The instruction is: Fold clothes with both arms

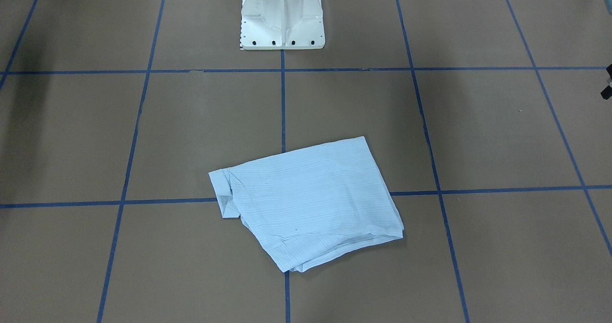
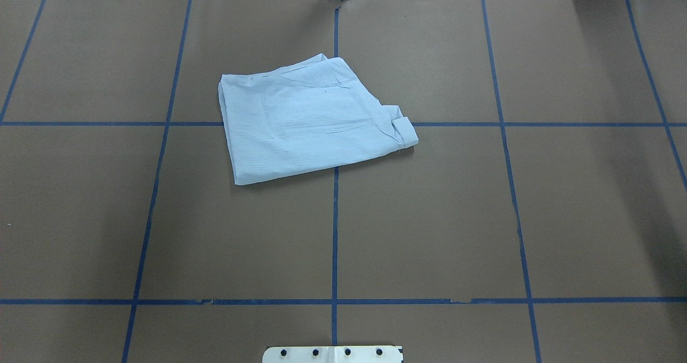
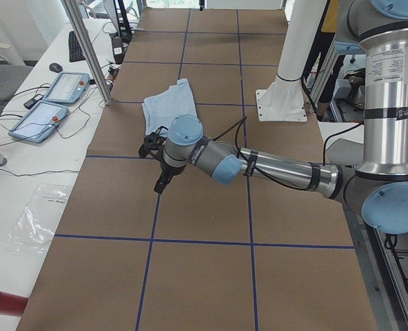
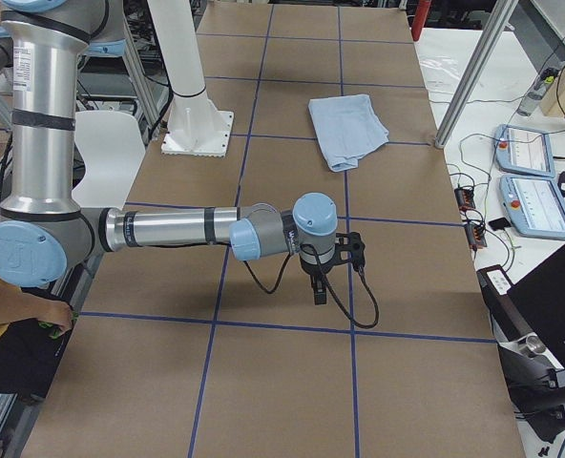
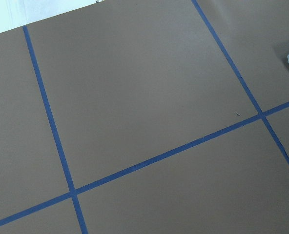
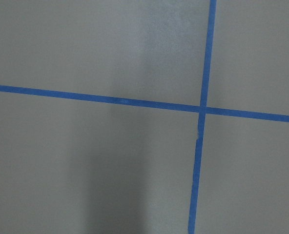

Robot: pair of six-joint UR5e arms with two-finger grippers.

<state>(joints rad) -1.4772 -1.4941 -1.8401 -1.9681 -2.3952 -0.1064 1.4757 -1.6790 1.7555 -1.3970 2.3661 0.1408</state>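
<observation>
Print on the left arm [image 3: 287,172] and right arm [image 4: 168,229] is too tiny to read. Left gripper [image 3: 160,185] and right gripper [image 4: 319,292] hang low over the brown table [image 2: 429,218]; can't tell if either's fingers are apart or together. The folded shirt [image 2: 311,121] lies flat way off, roughly 12 o'clock beyond each, across the blue tape lines [image 2: 456,124].

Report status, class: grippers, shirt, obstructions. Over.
Left gripper, right gripper: off the shirt, open or shut unclear. Shirt folded, flat on table. Nothing in the way.
</observation>
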